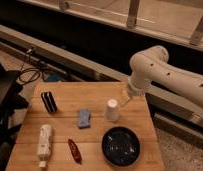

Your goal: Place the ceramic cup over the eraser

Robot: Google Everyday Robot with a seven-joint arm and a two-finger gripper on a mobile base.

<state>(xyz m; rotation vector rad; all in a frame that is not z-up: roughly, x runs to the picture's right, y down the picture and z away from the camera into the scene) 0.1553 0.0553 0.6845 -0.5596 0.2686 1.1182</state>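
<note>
- A dark bowl point(121, 145), round and glossy, sits nearest the lower edge, at the lower right of the wooden worktop point(92, 92).
- Left of the bowl and apart from it, a small red object point(74, 150) lies at a slant.
- At the lower left, a long white bottle point(44, 141) lies lengthwise, running towards the bottom of the frame.
- Further up, near the middle of the worktop, a blue pad point(84, 118) lies flat, between the bottle and the bowl but touching neither.
- The ceramic cup point(111, 110) stands just right of the blue pad, above the bowl in the frame, small and plain white.
- The eraser point(48, 101) lies at the upper left of the worktop, black with pale stripes, well apart from the cup, with the blue pad roughly between them.
- My end effector point(129, 93) hangs just up and to the right of the cup, well above its top; I cannot tell its state, but it does not touch the cup.
- My white arm point(167, 75) reaches in from the right edge and bends down to it.
- Dark cables point(27, 75) lie on the floor at the upper left, beyond the worktop.
</note>
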